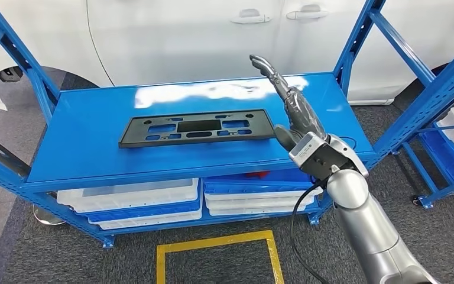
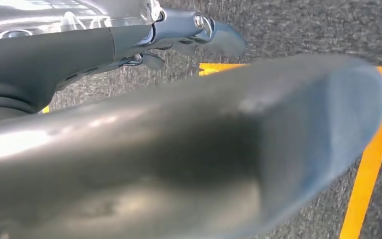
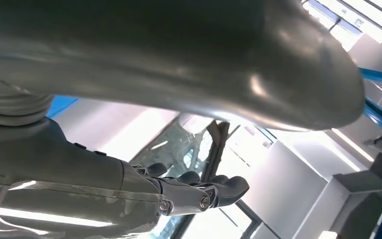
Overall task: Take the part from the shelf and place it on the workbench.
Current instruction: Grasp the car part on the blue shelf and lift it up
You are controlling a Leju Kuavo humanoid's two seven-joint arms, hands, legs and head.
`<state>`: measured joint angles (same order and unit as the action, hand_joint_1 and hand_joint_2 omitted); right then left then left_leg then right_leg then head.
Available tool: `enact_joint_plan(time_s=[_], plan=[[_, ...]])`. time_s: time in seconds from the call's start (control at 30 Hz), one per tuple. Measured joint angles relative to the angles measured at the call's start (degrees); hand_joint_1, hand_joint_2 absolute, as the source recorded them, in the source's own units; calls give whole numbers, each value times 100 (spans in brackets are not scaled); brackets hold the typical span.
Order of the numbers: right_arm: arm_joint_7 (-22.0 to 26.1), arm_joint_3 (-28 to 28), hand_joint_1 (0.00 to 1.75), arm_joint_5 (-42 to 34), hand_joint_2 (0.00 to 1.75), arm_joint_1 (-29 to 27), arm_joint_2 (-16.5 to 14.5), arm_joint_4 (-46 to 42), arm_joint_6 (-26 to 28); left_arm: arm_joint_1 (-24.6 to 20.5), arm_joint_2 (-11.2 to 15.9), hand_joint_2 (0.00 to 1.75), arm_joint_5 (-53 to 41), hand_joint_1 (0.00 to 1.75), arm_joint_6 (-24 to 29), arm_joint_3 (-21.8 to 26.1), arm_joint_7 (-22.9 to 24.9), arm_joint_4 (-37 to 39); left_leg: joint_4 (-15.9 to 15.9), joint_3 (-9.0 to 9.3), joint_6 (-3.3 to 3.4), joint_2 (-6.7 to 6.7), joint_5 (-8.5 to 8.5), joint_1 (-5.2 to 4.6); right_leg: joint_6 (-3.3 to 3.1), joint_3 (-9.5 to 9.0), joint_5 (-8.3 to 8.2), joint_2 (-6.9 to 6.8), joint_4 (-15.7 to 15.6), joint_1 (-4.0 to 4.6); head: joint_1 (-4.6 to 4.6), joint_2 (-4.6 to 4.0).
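Reaching is the step I judge to be in hand, so I start nearest the camera: my right arm [image 1: 363, 225] climbs from the lower right of the head view, and the right hand [image 1: 292, 109] at right of centre holds nothing, fingers stretched out and apart, raised over the right end of the blue shelf [image 1: 83, 142]. Just left of it, mid-frame, the part [image 1: 196, 129], a flat black perforated plate, lies on the shelf top, apart from the hand. To do this well I would bring the hand down and left to the plate's right end, get fingers under its thin edge, and keep it level while lifting, since a flat plate may slide on the glossy paint. Below the top, white bins [image 1: 131, 198] sit on a lower level; beyond, at the frame's top, a white car [image 1: 213, 35]. My left wrist view adds the left hand [image 2: 189, 30] hanging over yellow floor tape [image 2: 373, 164], fingers loosely extended, holding nothing.
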<state>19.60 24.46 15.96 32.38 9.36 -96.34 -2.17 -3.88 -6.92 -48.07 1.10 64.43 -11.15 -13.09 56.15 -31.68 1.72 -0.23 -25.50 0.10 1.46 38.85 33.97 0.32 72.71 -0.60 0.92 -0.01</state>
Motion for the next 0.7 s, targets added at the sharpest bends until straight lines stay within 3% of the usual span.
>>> enact_joint_plan(time_s=[0.03,0.07,0.13,0.2,0.3,0.37,0.4,0.5,0.53,0.57,0.6,0.67,0.7], plan=[[-5,4,0,-2,0,-2,-1,9,-4,3,-1,0,-9,0,-3,0,1,0,4,38,-5,-3,-37,0,14,150,-44,-1,122,-9,-1,1],[-9,5,0,-4,0,-1,-1,17,-5,10,-2,0,-20,0,-7,0,1,0,10,89,-14,-7,-80,1,16,187,-211,-2,18,-16,-2,0],[-11,7,0,-13,0,6,0,22,-6,20,-7,0,-38,0,-21,0,2,1,21,204,-48,-13,-187,4,-6,-7,-785,-15,-730,-23,-3,0],[-17,8,0,-34,0,17,1,30,-16,16,-11,0,-44,0,-36,0,5,4,40,271,-106,-16,-279,-2,-52,-189,-1059,-34,-1342,6,5,0],[-39,8,0,-75,0,31,5,37,-41,3,-8,0,-55,0,-37,0,8,7,79,307,-208,-11,-338,-12,-164,-238,-1063,-31,-1473,29,3,1],[-47,5,0,-84,0,47,9,29,-49,-1,-3,0,-59,0,-34,0,5,7,311,229,-259,-9,-372,-4,-228,-326,-1039,-24,-1509,13,11,0],[-49,5,0,-86,0,57,9,25,-57,-9,-1,0,-61,0,-34,-1,5,7,583,82,-289,-8,-440,6,-255,-374,-1017,-25,-1525,5,19,1],[-62,14,0,-92,0,67,8,23,-78,-12,-4,0,-71,0,-33,-1,2,7,1645,-617,-362,-5,-834,38,-305,-466,-927,-24,-1535,22,39,1],[-68,18,0,-96,0,63,8,23,-78,-3,-4,0,-75,0,-32,-1,2,7,1798,-773,-364,-5,-866,42,-310,-503,-895,-16,-1535,31,41,1],[-72,21,0,-101,0,61,8,22,-77,4,-3,0,-78,0,-31,0,2,7,1741,-825,-353,-6,-762,43,-311,-550,-860,-7,-1535,40,41,0],[-76,23,0,-108,0,61,8,19,-75,8,-3,0,-80,0,-28,0,2,7,1469,-770,-330,-6,-527,42,-309,-611,-822,0,-1535,49,42,1],[-80,25,0,-129,0,62,8,8,-74,8,3,0,-80,0,-22,0,1,7,665,-504,-259,-5,-1,18,-297,-730,-745,3,-1539,68,35,0],[-82,25,0,-146,0,62,8,3,-74,2,6,0,-83,0,-17,0,-1,7,358,-399,-223,-6,105,-2,-280,-761,-717,4,-1543,70,36,1]])
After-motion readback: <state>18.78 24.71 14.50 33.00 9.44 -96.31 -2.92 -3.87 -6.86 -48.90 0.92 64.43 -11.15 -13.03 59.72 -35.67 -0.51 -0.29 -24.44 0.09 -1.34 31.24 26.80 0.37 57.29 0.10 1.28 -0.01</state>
